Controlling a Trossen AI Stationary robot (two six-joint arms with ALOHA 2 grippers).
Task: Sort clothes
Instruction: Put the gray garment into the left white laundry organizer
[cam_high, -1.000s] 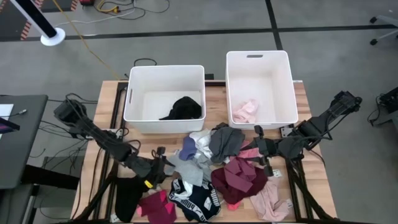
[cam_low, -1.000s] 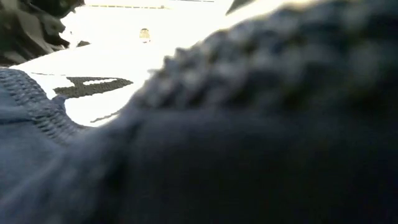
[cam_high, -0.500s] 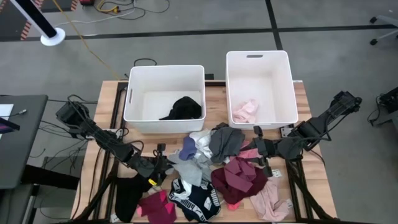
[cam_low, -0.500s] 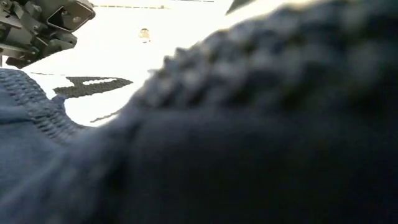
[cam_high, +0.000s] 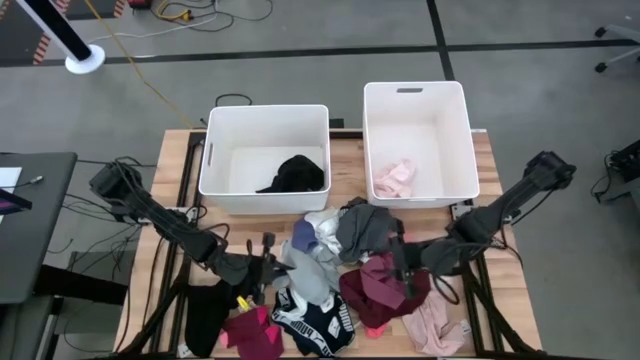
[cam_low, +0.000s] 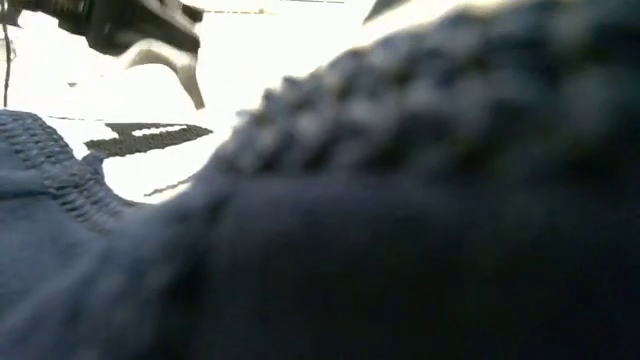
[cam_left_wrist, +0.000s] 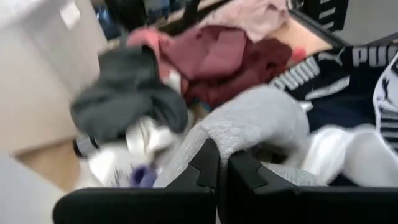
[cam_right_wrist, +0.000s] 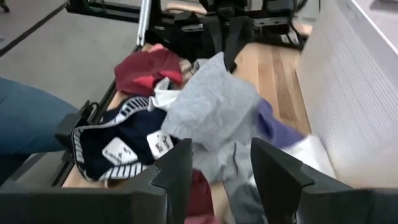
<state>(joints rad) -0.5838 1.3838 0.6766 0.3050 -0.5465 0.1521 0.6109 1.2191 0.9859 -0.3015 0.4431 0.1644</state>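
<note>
Left gripper (cam_high: 272, 266) sits at the near-left edge of the pile, fingers pressed together. From its wrist camera the tips meet on a fold of the grey garment (cam_left_wrist: 249, 124); pinching it, by the look of things. Light grey cloth, bunched up and rising off the heap.

Right gripper (cam_high: 401, 266) hangs over the maroon garment (cam_high: 385, 285), fingers spread, nothing between them.

Clothes lie heaped mid-table in front of the two bins. Dark grey piece (cam_high: 365, 228) toward the bins, a purple scrap (cam_high: 303, 238) beside it, navy-and-white piece (cam_high: 315, 318) at the near edge, pink (cam_high: 250, 330) and black (cam_high: 205, 315) at near left, pale pink (cam_high: 430, 325) at near right. Left bin (cam_high: 215, 140) holds one black item (cam_high: 298, 173); right bin (cam_high: 375, 110) holds one pale pink item (cam_high: 394, 178). Most of the sorting is not yet done, I judge.

Low camera is smothered by dark knit cloth lying against the lens; a pale curved fingertip shows above it, but I cannot tell which arm it belongs to.

Handling notes: all soft, light, limp. Nothing fragile. A pinch on a raised fold should do. Pieces overlap, so a lift may drag a neighbour along, perhaps the white cloth (cam_left_wrist: 354, 152) just beside the grey. The grey will hang and swing once it is clear, I reckon.
</note>
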